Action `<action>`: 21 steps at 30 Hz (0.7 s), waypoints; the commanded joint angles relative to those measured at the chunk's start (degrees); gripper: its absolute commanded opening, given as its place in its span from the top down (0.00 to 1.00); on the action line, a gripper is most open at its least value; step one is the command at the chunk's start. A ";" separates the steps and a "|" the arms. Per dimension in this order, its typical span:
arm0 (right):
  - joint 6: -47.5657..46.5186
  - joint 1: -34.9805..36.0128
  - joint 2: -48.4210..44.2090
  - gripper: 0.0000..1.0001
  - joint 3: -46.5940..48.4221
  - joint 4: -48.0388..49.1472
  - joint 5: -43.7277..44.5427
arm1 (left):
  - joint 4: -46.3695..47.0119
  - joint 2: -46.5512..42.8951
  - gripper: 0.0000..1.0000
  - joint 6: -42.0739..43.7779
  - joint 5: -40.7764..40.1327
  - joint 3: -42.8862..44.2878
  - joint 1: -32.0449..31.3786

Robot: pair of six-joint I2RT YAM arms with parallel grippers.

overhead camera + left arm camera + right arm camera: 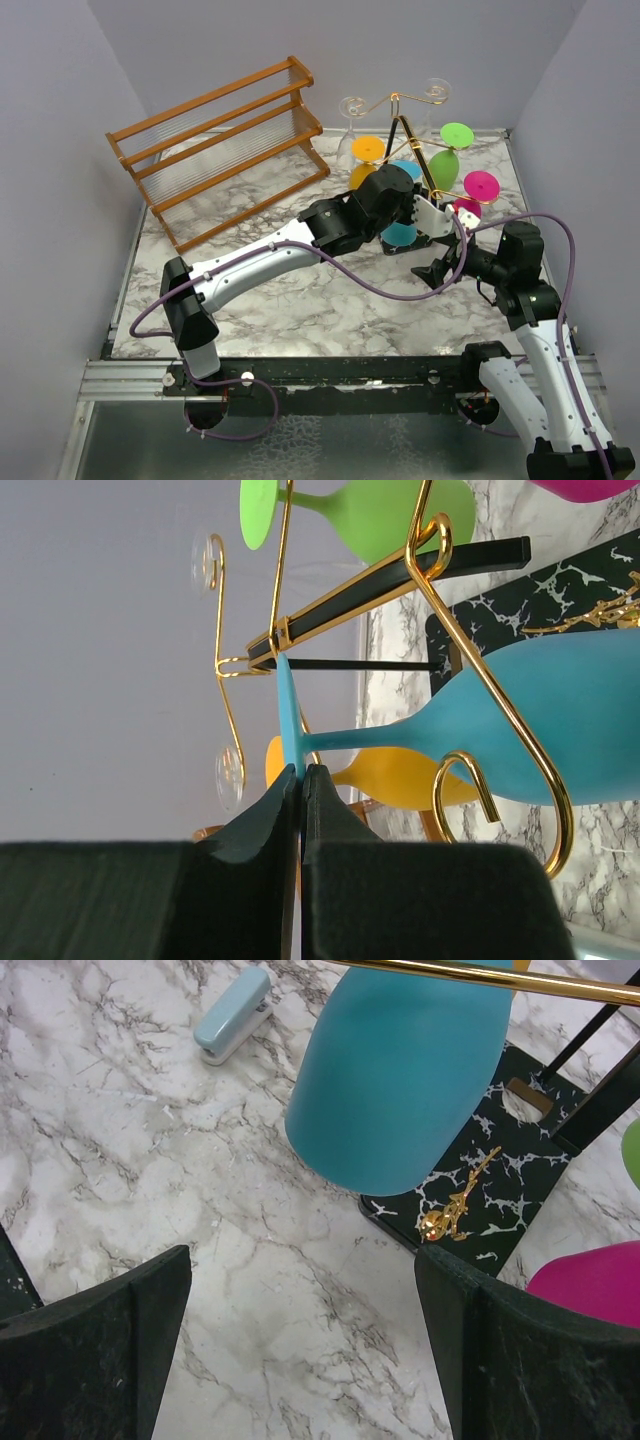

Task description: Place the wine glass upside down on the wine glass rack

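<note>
The blue wine glass [400, 235] is upside down at the wine glass rack [415, 150], bowl down over the rack's black white-veined base [480, 1195]. In the left wrist view a curly gold wire arm [480, 670] crosses where its stem meets the bowl [570, 730]. My left gripper [301, 770] is shut on the thin edge of the glass's foot; it also shows in the top view [408, 190]. My right gripper [300, 1280] is open and empty, high over the table just in front of the blue bowl [400, 1070]; it shows in the top view [440, 270].
Orange [367, 150], green [455, 135] and pink [480, 185] glasses and two clear ones [352, 108] hang on the rack. A brown wooden shelf rack [220, 145] stands at the back left. A light blue stapler [233, 1015] lies on the marble table [300, 300].
</note>
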 commanded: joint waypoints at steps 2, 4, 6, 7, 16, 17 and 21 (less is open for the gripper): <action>-0.35 1.10 0.14 0.07 1.11 2.43 1.65 | 1.38 3.42 1.00 -1.07 2.68 0.31 -3.36; 0.38 0.94 0.79 0.07 1.46 2.77 3.23 | 1.07 3.12 1.00 -1.67 3.34 0.20 -3.17; 1.37 0.63 1.50 0.07 1.74 3.54 5.64 | 0.98 2.75 1.00 -2.20 4.29 -0.12 -2.83; 1.77 0.51 1.93 0.07 2.14 3.72 6.85 | 0.91 2.63 1.00 -2.51 4.46 -0.23 -2.57; 4.24 -3.14 1.45 0.06 2.92 5.31 11.46 | 0.37 1.83 1.00 -5.19 7.50 0.75 -0.72; 4.53 -3.79 1.33 0.06 3.02 5.47 11.51 | 0.39 1.87 1.00 -5.27 7.75 0.93 -0.64; 5.89 -5.45 1.58 0.06 3.25 6.32 13.33 | -0.11 2.22 1.00 -6.05 8.33 2.93 -0.58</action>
